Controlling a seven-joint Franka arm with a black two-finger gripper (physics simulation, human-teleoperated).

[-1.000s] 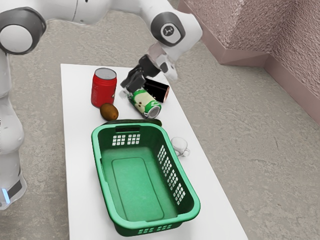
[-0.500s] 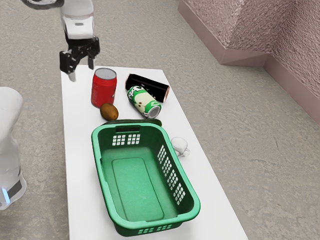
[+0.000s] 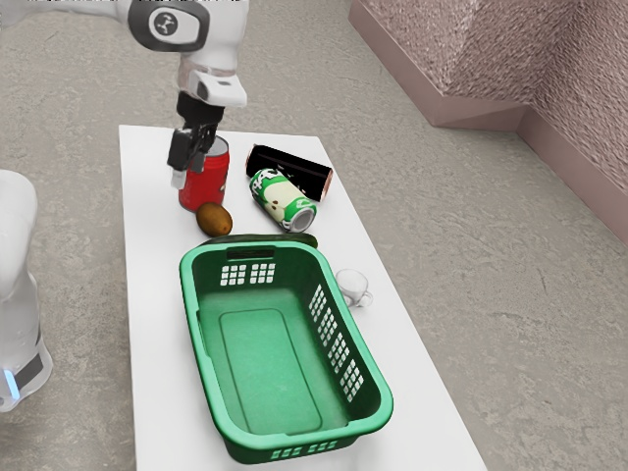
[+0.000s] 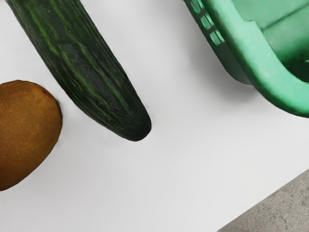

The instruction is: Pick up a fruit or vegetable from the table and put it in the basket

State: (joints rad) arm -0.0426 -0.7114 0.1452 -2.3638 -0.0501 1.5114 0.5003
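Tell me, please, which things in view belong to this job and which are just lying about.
For the job:
brown oval fruit
long dark-green cucumber
green plastic basket

Lying about:
upright red metal can
tipped green-and-cream can
tipped black cylinder
small white cup

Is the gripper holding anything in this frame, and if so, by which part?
Nothing appears to be held: no object hangs from the gripper, and the brown fruit, cucumber and red can all rest on the table.
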